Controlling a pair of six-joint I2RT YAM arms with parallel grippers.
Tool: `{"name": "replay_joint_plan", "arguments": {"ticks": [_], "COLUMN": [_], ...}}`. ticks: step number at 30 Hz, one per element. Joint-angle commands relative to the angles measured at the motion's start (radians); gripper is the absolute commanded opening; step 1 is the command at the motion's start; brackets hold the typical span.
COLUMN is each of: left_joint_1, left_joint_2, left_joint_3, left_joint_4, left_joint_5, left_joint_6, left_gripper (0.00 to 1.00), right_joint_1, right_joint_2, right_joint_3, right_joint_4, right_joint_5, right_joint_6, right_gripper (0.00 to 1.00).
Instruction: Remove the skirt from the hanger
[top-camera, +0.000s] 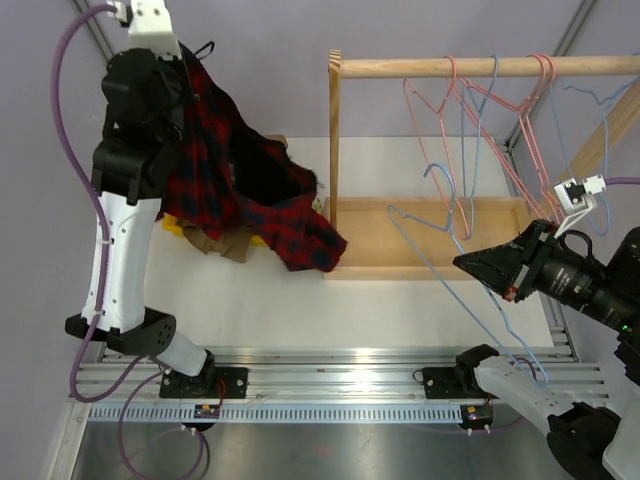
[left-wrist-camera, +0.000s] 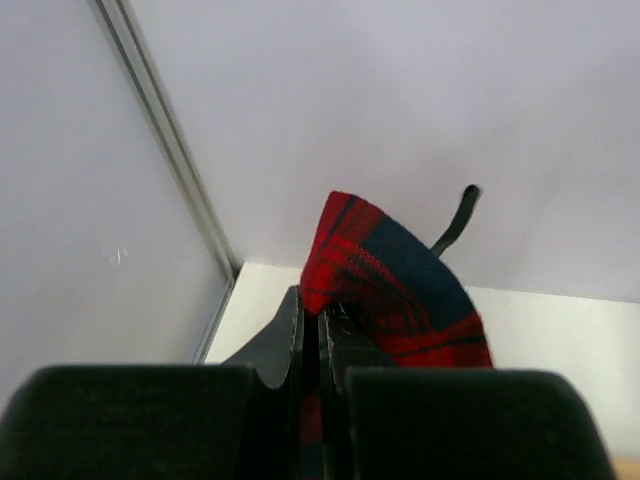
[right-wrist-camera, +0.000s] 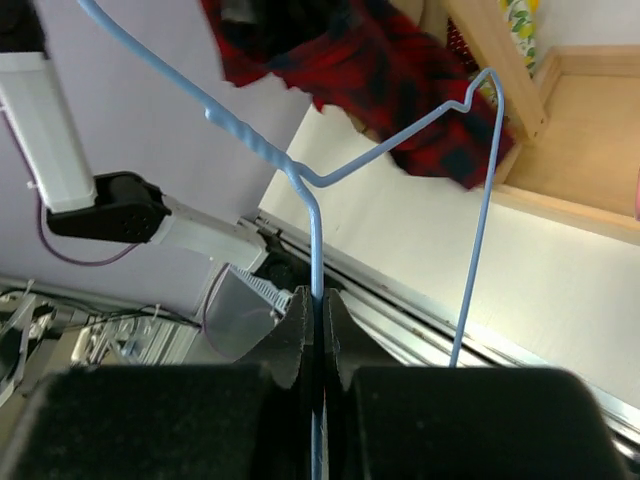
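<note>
- The wooden rack's rail (top-camera: 400, 68) carries the spare wire hangers (top-camera: 463, 150).
- The left gripper (left-wrist-camera: 318, 312) pinches the skirt (top-camera: 250, 200), raised far left.
- The right gripper (right-wrist-camera: 318, 300) pinches the bare hanger (right-wrist-camera: 316, 250).
- The skirt mostly hides a yellow cloth (top-camera: 172, 228).

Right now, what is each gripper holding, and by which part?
The left gripper pinches the skirt by a fold at its raised end. The right gripper clamps the hanger on its wire just below the twisted neck.

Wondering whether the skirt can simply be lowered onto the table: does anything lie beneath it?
Yes. Tan cloth and yellow cloth lie on the table under the skirt, which the left gripper pinches. The pale-blue hanger, clamped in the right gripper, is off to the right, clear of it.
</note>
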Motion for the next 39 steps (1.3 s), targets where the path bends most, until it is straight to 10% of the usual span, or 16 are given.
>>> {"name": "replay_joint_plan", "arguments": {"ticks": [1, 5, 15, 16, 17, 19, 25, 39], "left_joint_1": [0.040, 0.127, 0.176, 0.176, 0.181, 0.186, 0.184, 0.184], "left_joint_2": [0.126, 0.237, 0.377, 0.383, 0.409, 0.435, 0.210, -0.114], "left_joint_3": [0.264, 0.381, 0.014, -0.016, -0.058, -0.074, -0.441, -0.539], "left_joint_4": [0.005, 0.049, 0.143, 0.141, 0.114, 0.066, 0.227, 0.124], "left_joint_5": [0.128, 0.264, 0.481, 0.472, 0.467, 0.487, 0.440, 0.435], "left_joint_6": [0.011, -0.050, -0.185, -0.221, -0.242, -0.275, -0.308, -0.259], "left_gripper": [0.00, 0.00, 0.02, 0.10, 0.55, 0.99, 0.99, 0.99], "right_joint_1": [-0.001, 0.000, -0.001, -0.001, -0.001, -0.001, -0.001, -0.001], "right_joint_2": [0.042, 0.067, 0.234, 0.246, 0.259, 0.294, 0.380, 0.357], "right_joint_3": [-0.044, -0.116, -0.072, -0.051, -0.043, -0.018, -0.003, -0.164], "right_joint_4": [0.120, 0.248, 0.513, 0.527, 0.544, 0.585, 0.696, 0.713], "right_joint_5": [0.122, 0.149, 0.218, 0.234, 0.260, 0.278, 0.321, 0.306], "right_joint_6": [-0.011, -0.011, -0.010, -0.016, -0.019, -0.028, -0.020, 0.050], "right_gripper": [0.00, 0.00, 0.00, 0.00, 0.00, 0.00, 0.00, 0.10]}}
